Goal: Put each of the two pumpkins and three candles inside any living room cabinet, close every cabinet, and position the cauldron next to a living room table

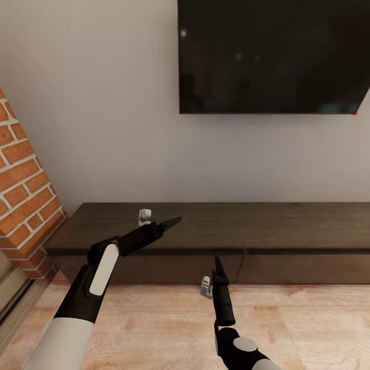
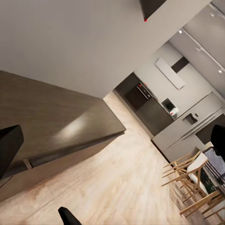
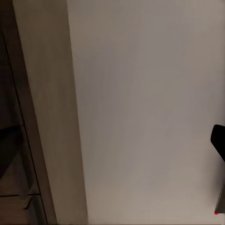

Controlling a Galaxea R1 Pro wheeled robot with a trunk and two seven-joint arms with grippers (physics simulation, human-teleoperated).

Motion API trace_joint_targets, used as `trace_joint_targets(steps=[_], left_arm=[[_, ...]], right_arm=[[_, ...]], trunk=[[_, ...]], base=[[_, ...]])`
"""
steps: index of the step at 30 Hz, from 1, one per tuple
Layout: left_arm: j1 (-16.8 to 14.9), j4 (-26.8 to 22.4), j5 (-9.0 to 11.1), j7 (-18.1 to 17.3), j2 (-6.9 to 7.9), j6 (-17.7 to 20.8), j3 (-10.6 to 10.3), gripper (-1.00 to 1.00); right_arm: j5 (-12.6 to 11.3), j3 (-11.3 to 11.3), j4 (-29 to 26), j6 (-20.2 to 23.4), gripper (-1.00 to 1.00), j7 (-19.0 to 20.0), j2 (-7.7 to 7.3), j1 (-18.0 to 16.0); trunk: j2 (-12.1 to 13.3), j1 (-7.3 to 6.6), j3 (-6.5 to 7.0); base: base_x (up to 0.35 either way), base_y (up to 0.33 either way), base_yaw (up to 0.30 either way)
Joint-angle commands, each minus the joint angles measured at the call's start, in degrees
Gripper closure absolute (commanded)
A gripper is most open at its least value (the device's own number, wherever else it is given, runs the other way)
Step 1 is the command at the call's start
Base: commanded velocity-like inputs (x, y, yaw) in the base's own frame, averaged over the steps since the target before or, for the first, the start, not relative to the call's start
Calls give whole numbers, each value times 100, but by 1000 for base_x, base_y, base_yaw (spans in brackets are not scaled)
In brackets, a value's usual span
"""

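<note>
The cabinet [image 1: 288,228] runs along the wall [image 1: 103,128], under the television [image 1: 272,56]. A brick pillar [image 1: 23,195] stands off its left end. Wooden floor [image 1: 154,318] lies before its front edge.

This is a home living room. Beyond the left gripper [image 1: 172,222] runs a long, low dark-brown cabinet [image 1: 288,226] against a pale wall, with a flat black television [image 1: 272,56] mounted above it. A brick column [image 1: 25,195] stands to that gripper's left, over a light wood-plank floor [image 1: 154,324]. The left wrist view looks past the cabinet to wooden dining chairs [image 2: 192,180] and a grey kitchen [image 2: 164,108].
</note>
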Motion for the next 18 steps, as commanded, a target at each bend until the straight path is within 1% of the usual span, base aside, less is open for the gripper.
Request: trace_joint_targets(steps=[1, 12, 18], left_arm=[[-1, 0, 2, 0, 0, 1, 0, -100], [-2, 0, 2, 0, -8, 2, 0, -100], [-2, 0, 2, 0, -8, 2, 0, -100]], right_arm=[[-8, 0, 0, 3, -100, -4, 0, 0], [-31, -9, 0, 13, -100, -16, 0, 0], [22, 5, 0, 9, -100, -25, -13, 5]], trunk=[[-42, 22, -18], [-483, 264, -216], [-723, 396, -324]], base=[[0, 0, 0], [0, 0, 0], [0, 0, 0]])
